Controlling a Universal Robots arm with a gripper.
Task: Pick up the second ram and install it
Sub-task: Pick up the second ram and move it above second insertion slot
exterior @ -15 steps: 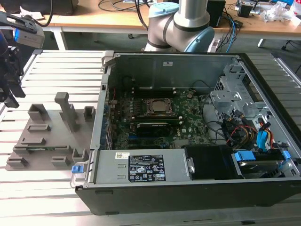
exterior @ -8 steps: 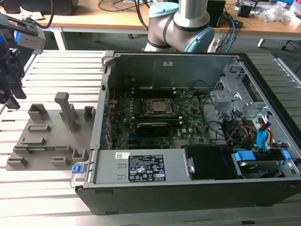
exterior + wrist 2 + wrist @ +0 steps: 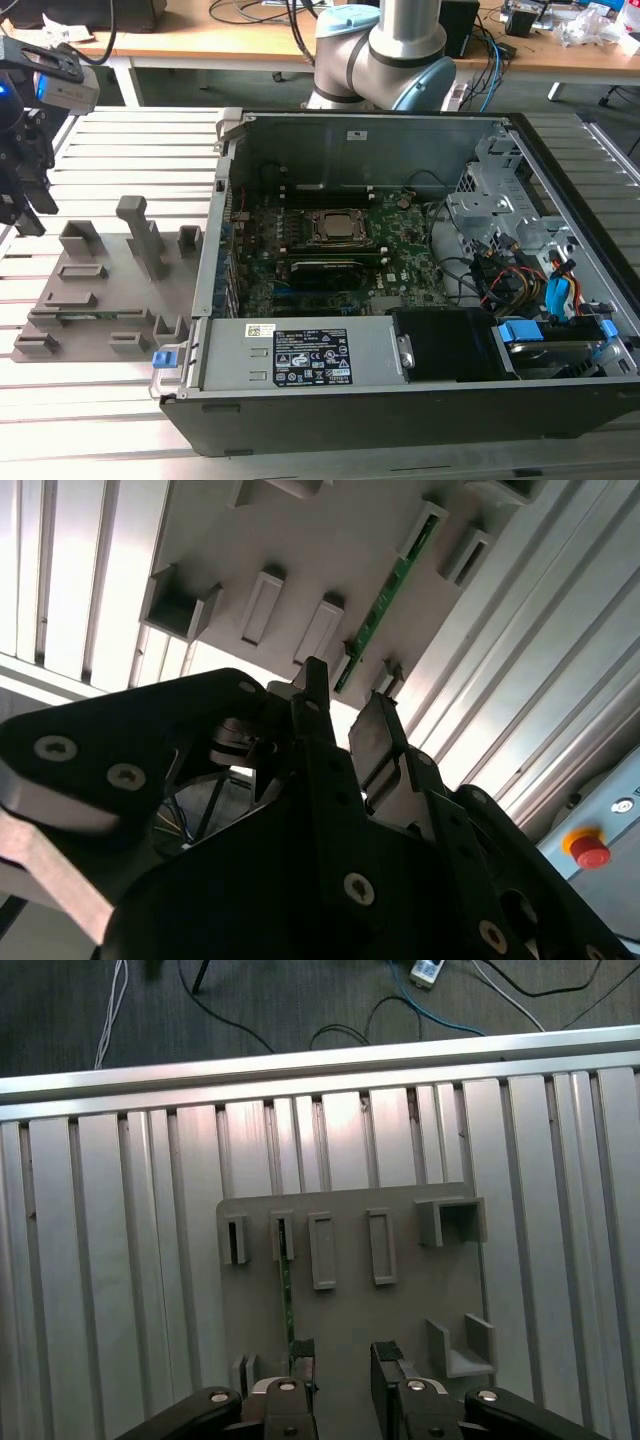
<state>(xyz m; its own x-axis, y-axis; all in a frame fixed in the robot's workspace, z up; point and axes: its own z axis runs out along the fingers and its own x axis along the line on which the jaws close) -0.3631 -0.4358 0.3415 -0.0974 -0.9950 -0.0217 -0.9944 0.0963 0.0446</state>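
**Inspector:** State of the gripper?

**Recorder:** The gripper [image 3: 345, 1355] is empty. Its two black fingers [image 3: 303, 1352] stand parted, with a plain gap between them and nothing held. It hangs over the grey holder tray [image 3: 400, 1305], apart from it.

**Inspector:** Position of the second ram?

**Recorder:** The second ram [image 3: 385, 605] stands on its long edge in the tray, with each end caught in a slotted post. In the second wrist view one end lies near the fingertips without touching them. In the first wrist view it shows edge-on as a thin green line that runs toward one finger rather than the middle of the gap.

**Inspector:** Where does the tray sit?

**Recorder:** It sits on the slatted aluminium table [image 3: 110, 420], at the exterior view's left, just beside the open computer case [image 3: 400, 410]. In that view the gripper is over the tray's left end.

**Inspector:** Contents of the case?

**Recorder:** A green motherboard [image 3: 400, 265] lies on the case floor, with the processor socket [image 3: 340, 228] near its middle. The memory slots [image 3: 325, 270] are just on the near side of the socket. I cannot tell whether a stick sits in them. A labelled power supply [image 3: 300, 355] runs along the near wall. Drive bays [image 3: 560, 300] with blue tabs are at the exterior view's right. The arm's base [image 3: 380, 45] stands beyond the far wall.
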